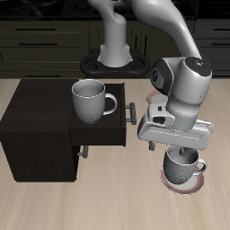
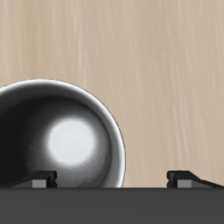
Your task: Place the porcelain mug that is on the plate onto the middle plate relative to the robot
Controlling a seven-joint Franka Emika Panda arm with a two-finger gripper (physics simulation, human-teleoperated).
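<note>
plate (image 1: 194, 182) – mostly hidden | porcelain mug (image 1: 182, 167) on it | gripper (image 1: 178, 149) open – empty

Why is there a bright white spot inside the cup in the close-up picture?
In the wrist view, light glares off the shiny bottom of the porcelain mug, with darker walls around it. In the exterior view, the gripper hangs over it, so no spot shows.
</note>
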